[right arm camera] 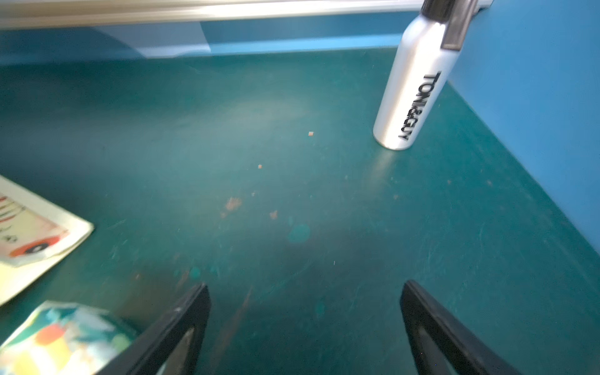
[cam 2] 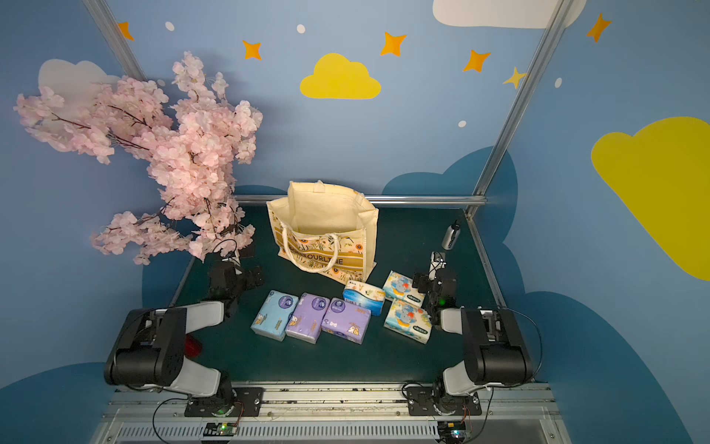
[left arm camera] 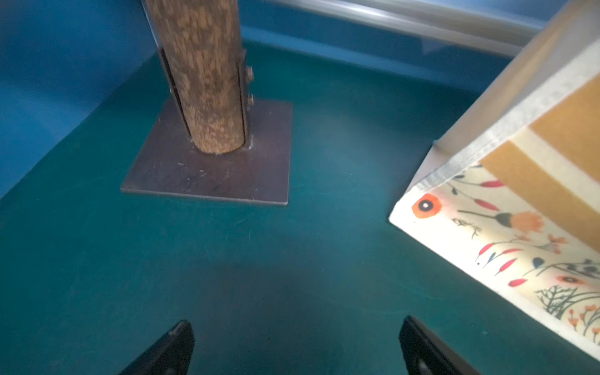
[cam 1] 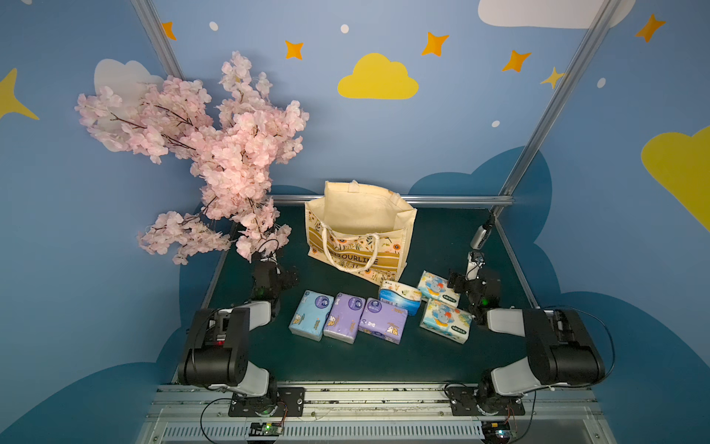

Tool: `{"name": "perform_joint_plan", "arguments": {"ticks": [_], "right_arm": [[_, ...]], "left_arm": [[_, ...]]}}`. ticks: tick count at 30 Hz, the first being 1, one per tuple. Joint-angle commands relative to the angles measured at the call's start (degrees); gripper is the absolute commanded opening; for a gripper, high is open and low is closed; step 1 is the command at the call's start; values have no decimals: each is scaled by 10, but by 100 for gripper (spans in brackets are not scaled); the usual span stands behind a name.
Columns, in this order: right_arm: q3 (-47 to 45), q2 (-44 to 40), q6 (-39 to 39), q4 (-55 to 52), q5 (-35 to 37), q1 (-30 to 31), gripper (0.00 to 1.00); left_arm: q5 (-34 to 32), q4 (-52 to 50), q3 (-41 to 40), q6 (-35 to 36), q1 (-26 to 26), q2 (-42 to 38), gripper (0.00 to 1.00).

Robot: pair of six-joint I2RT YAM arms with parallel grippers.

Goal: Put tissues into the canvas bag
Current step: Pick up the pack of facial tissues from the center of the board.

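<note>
**A:** What's on the table, and why is it laid out this way?

**B:** A cream canvas tote bag (cam 1: 361, 230) w/ a gold lettered band stands upright, centre-far on the dark green table (cam 1: 442, 357). Its mouth is open upward, prob. so packs can drop straight in. No pack shows inside it. Six plastic-wrapped tissue packs lie flat just near of the bag. From the left: a light blue pack (cam 1: 311, 315), two purple packs (cam 1: 344, 317), and a blue-and-white pack (cam 1: 399, 296). At right are a far elephant-print pack (cam 1: 438, 288) and a near elephant-print pack (cam 1: 445, 321).

**A:** And the grippers?

**B:** Both are empty w/ jaws spread wide, likely to fit round a pack. The right gripper (cam 1: 455, 282) sits just right of the far elephant-print pack. In the right wrist view that pack lies beside one finger, not btwn the two. The left gripper (cam 1: 287, 277) sits left of the bag's near-left corner, by the brown trunk (left arm camera: 201, 81) of a pink blossom tree (cam 1: 215, 153). The light blue pack is nearer and to its right, apart from it.
</note>
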Motion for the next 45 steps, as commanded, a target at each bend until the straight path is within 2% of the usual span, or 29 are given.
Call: {"name": "perform_joint_plan", "arguments": {"ticks": [1, 3, 7, 9, 12, 19, 22, 27, 36, 42, 45], "right_arm": [[50, -84, 16, -152, -17, -6, 92], [66, -149, 8, -230, -61, -7, 92], [106, -243, -15, -369, -152, -6, 92], [146, -258, -46, -462, -218, 3, 92], [210, -257, -100, -564, -256, 46, 91], [324, -204, -244, -742, -203, 207, 90], [367, -161, -285, -793, -170, 263, 90], [394, -95, -318, -822, -134, 339, 87], [399, -27, -330, -816, -51, 392, 77], [372, -18, -347, -751, 14, 394, 78], [371, -9, -360, -736, 19, 393, 79]], "left_arm": [[22, -188, 77, -6, 0, -51, 99], [18, -230, 76, -25, -3, -92, 100], [13, -241, 30, -66, -17, -193, 100], [10, -277, 28, -87, -25, -235, 100], [-5, -326, 28, -120, -49, -282, 100], [-47, -411, 8, -180, -102, -382, 100], [-53, -443, 6, -196, -125, -410, 100], [-108, -476, 10, -202, -196, -429, 100], [-153, -476, 26, -223, -314, -396, 100], [-157, -465, 38, -217, -347, -358, 100], [-143, -464, 47, -213, -351, -341, 100]]}}
